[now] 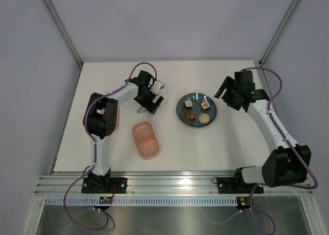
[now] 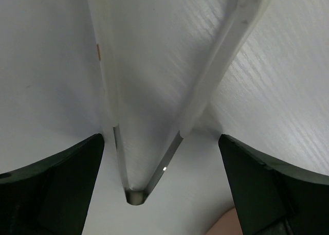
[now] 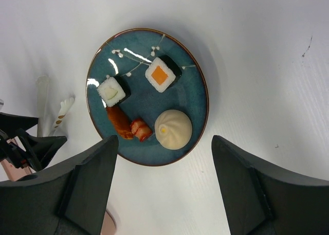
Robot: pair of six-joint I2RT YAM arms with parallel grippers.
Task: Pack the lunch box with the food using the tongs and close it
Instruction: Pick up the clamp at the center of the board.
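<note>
Top view: white table (image 1: pixel 103 142). Open pink lunch box (image 1: pixel 146 139), two compartments, both bare, lying near the middle front. Pink lid (image 1: pixel 117 121) at its left, mostly hidden behind the left arm. Left gripper (image 1: pixel 150 102) spread wide, low over the pale tongs (image 1: pixel 140 110), behind the box. Teal plate (image 1: pixel 211 105) right of centre, bearing the food (image 1: pixel 198 111). Right gripper (image 1: pixel 226 92) just beside the plate's right rim, parted, holding nothing. Left wrist view: tongs (image 2: pixel 134 194) flat on the table, V apex nearest the camera, both arms running away between the dark fingers (image 2: pixel 56 188) (no contact with either to be seen). Right wrist view: right gripper (image 3: pixel 164 142) above the plate (image 3: pixel 193 91), fingers (image 3: pixel 77 188) apart. Food there: two rice rolls (image 3: pixel 163 74), two sausage bits (image 3: pixel 121 122), one bun (image 3: pixel 173 128). Tongs' tips (image 3: pixel 64 109) at left, off the plate.
</note>
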